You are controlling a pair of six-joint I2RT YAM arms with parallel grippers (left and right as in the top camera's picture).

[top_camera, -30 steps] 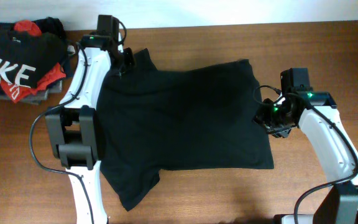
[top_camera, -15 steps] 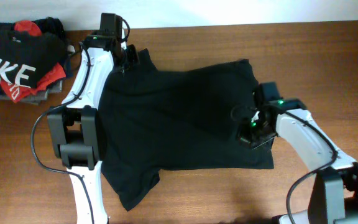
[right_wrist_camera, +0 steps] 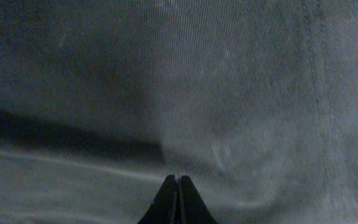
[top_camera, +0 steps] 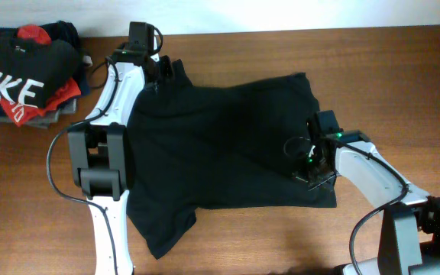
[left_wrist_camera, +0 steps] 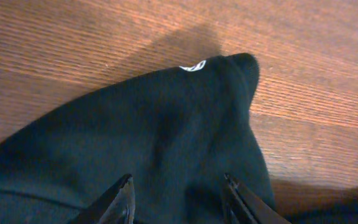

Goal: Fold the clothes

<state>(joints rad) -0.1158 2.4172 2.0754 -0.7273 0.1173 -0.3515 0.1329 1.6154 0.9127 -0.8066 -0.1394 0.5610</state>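
Note:
The clothes are one black T-shirt lying spread across the middle of the table. Its upper-left sleeve tip carries a small white logo. My left gripper is over that sleeve. In the left wrist view the left gripper stands open, fingertips apart on the black fabric. My right gripper is down on the shirt's right part, a little inside the hem. In the right wrist view the right gripper is shut, with creases in the fabric running into its tips.
A pile of folded garments, topped by a black shirt with white NIKE letters, sits at the far left corner. The left arm reaches up over the shirt's left edge. Bare wooden table lies right of the shirt.
My right arm moved left from the shirt's right edge onto the fabric and its jaws shut. My left gripper shifted slightly right along the upper sleeve.

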